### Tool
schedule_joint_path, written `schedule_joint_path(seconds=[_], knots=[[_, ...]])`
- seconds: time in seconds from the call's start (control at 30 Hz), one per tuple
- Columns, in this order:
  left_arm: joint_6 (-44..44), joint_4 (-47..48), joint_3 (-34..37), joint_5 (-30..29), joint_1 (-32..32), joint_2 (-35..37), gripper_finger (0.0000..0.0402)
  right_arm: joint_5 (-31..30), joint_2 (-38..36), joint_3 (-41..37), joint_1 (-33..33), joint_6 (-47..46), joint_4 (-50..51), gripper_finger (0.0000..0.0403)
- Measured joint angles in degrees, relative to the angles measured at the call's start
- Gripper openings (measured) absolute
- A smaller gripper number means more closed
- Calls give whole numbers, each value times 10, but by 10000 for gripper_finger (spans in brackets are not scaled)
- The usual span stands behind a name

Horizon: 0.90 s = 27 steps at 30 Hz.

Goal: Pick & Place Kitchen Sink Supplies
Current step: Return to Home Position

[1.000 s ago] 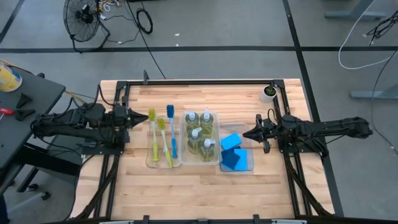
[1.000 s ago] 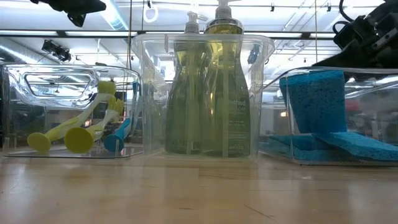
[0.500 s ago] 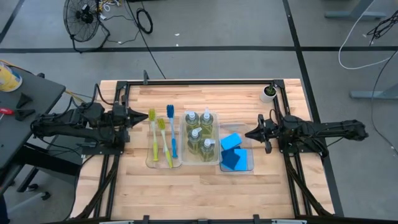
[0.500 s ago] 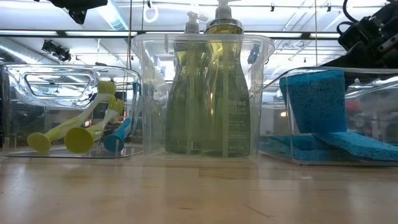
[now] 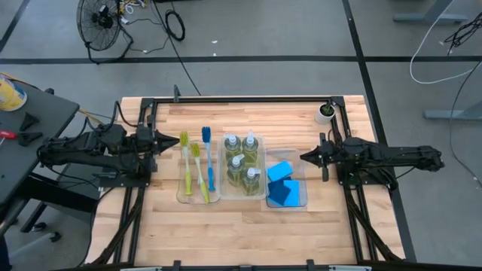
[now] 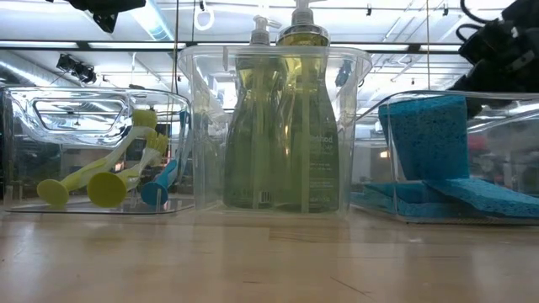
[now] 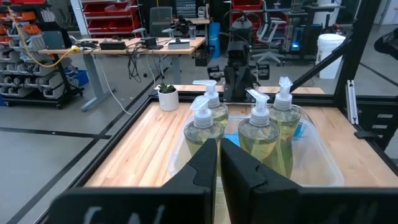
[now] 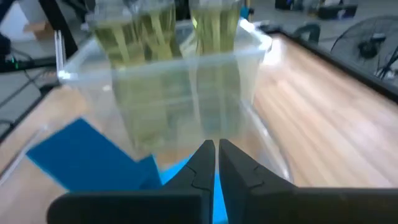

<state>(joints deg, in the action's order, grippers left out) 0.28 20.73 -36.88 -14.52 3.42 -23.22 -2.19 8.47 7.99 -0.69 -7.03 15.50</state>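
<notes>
Right hand (image 5: 303,156) level and closed

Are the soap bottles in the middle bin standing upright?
Upright. From above, four soap bottles show pump tops inside the middle bin; the front two stand vertical in the low view.

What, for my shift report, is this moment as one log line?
left gripper: shut, parked left | right gripper: shut, near sponges | brushes, soap bottles, sponges: all binned
</notes>
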Motion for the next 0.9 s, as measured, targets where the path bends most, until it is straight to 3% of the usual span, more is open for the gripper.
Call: schedule_joint_path(seconds=[0.33, 0.6, 0.9], knots=[[3, 0, 0, 0, 0, 0, 25, -16, -5, -1, 0, -6, -37, 25], [4, 0, 0, 0, 0, 0, 26, 32, -5, -71, 0, -39, -195, 25], [4, 0, 0, 0, 0, 0, 25, 78, -5, -71, 0, -29, -168, 25]])
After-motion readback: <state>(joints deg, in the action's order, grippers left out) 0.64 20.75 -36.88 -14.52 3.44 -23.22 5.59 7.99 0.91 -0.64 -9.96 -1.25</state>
